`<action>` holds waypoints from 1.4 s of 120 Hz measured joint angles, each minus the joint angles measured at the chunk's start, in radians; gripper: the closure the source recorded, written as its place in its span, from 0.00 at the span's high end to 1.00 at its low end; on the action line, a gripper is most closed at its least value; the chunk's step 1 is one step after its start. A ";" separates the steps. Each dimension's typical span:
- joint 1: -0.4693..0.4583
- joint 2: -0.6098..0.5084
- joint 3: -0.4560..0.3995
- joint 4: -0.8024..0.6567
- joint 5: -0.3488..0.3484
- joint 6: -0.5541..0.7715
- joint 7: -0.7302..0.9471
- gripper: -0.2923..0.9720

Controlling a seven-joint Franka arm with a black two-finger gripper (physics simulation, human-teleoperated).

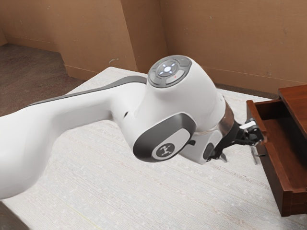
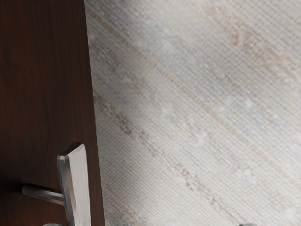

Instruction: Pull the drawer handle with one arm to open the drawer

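Listing what my two cameras return.

Item 1: pincer. Black, at the end of the white arm, close against the drawer's front face. I cannot tell how far open it stands, nor whether it has hold of anything; the dark parts blend together where they meet the wood.

Item 2: handle. Silver metal bar on a short post. It sits right at the pincer, its free end showing just beneath it.

Item 3: drawer. Dark reddish wood, directly ahead of the pincer. It stands drawn out of the cabinet, its hollow inside open to view beyond the pincer.

Item 4: drawer front. In the wrist view, a dark wood panel carrying the handle.

Item 5: table. Pale, finely ribbed surface under the pincer and the arm, running up to the foot of the drawer.

Item 6: wall. Plain brown panels, well behind the pincer.
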 joint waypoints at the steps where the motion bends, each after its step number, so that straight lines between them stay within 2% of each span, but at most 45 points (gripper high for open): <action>1: -0.001 -0.002 0.000 -0.002 0.000 0.000 0.000 0.62; 29: -0.017 -0.023 0.000 -0.024 0.002 0.006 -0.001 0.72; 73: -0.008 -0.097 0.006 -0.110 0.028 0.016 -0.003 0.76; 92: -0.004 0.001 0.006 -0.006 0.025 0.023 -0.005 0.76; 120: 0.031 0.073 0.005 0.002 0.028 0.038 -0.009 0.78; 142: 0.043 0.008 0.006 -0.064 0.031 0.046 -0.011 0.73; 168: 0.058 -0.062 0.008 -0.151 0.048 0.056 -0.013 0.75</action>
